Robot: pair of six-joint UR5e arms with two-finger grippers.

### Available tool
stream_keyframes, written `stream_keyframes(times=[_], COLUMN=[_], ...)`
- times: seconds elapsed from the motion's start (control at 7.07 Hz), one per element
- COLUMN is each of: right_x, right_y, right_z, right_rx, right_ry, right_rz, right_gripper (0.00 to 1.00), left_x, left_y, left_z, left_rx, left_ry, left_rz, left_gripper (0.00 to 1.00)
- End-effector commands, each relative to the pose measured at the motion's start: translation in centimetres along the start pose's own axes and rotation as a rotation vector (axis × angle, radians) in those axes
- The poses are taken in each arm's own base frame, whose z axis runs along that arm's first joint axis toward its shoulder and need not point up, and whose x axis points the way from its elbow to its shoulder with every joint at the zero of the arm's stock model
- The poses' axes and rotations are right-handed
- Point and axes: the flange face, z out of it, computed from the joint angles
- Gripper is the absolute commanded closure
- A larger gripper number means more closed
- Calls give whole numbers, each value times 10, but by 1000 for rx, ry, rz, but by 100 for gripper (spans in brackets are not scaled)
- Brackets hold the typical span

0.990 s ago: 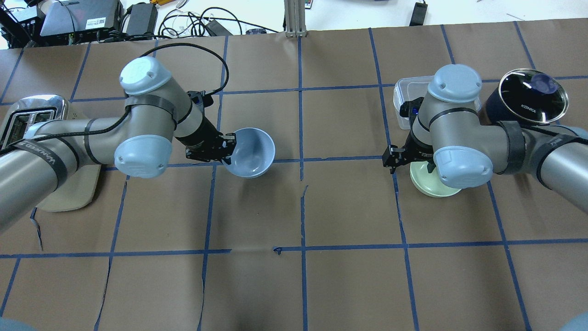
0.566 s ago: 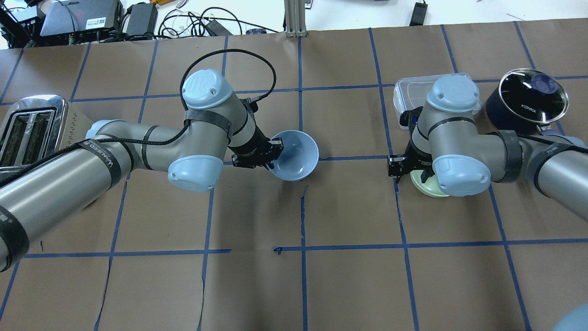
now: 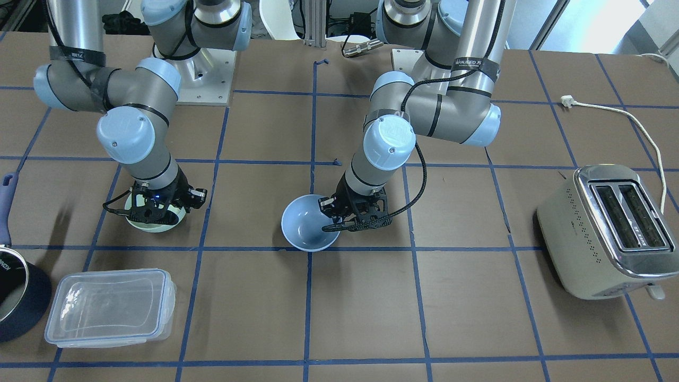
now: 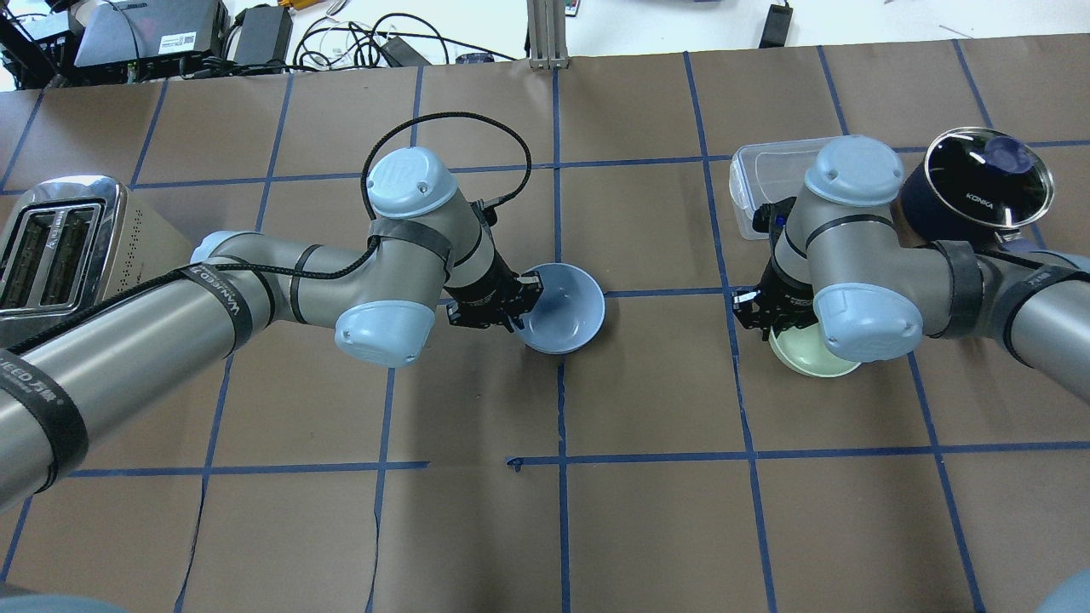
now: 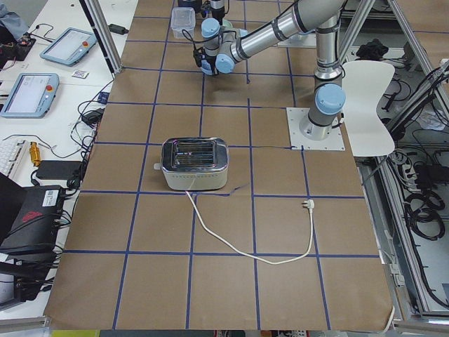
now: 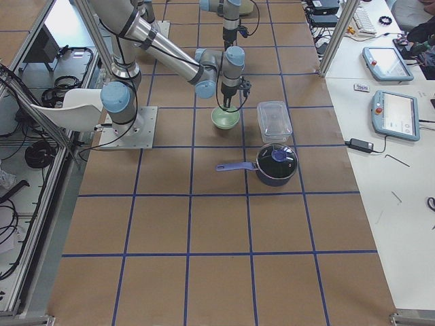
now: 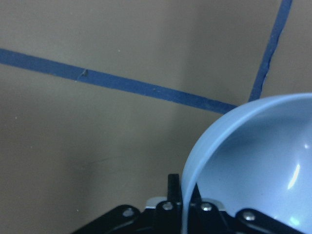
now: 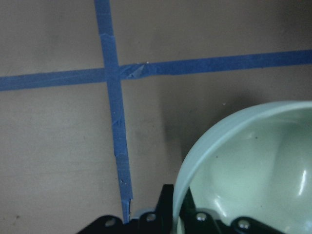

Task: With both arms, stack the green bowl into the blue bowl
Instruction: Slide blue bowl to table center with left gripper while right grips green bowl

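Note:
The blue bowl (image 4: 566, 322) sits near the table's centre, low at the table; I cannot tell if it touches. It shows in the front view (image 3: 307, 231) too. My left gripper (image 4: 521, 311) is shut on its left rim, and the left wrist view shows the rim (image 7: 209, 141) clamped between the fingers. The green bowl (image 4: 809, 356) is at the right, mostly hidden under my right arm. My right gripper (image 4: 769, 319) is shut on its rim, seen in the right wrist view (image 8: 195, 165). The bowl (image 6: 225, 119) rests low at the table.
A chrome toaster (image 4: 55, 247) stands at the far left, its cord (image 3: 636, 122) trailing behind it. A clear plastic container (image 4: 762, 174) and a navy saucepan with a glass lid (image 4: 979, 183) stand behind the right arm. Blue tape lines grid the brown table.
My left arm has carried the blue bowl to the right, to the table's centre line. My right gripper has shifted slightly right at the green bowl.

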Motion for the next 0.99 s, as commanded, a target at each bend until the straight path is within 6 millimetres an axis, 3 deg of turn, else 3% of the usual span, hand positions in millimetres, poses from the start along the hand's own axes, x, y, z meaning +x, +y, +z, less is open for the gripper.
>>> stream_keyframes(times=[0.0, 0.14, 0.42, 0.57, 0.71, 0.85], right_x=[1, -1, -14, -38, -83, -132], right_y=[-8, -20, -44, -47, -49, -48], right_z=[-30, -53, -109, -126, -122, -130], right_rx=[19, -8, -48, -24, -17, 14], right_ry=[0, 2, 4, -5, 2, 14], right_rz=[22, 23, 91, 138, 189, 196], right_gripper=[100, 100, 100, 100, 100, 100], left_x=[0, 4, -24, -70, -100, -104], left_y=[-2, -11, -54, -82, -98, -88], left_z=[4, -17, -85, -117, -158, -197], left_rx=[-2, 63, 155, 117, 127, 117], left_ry=[-5, 32, 49, 10, -40, -107], left_rz=[0, 23, 117, 242, 292, 289], left_gripper=[15, 0, 0, 0, 0, 0])
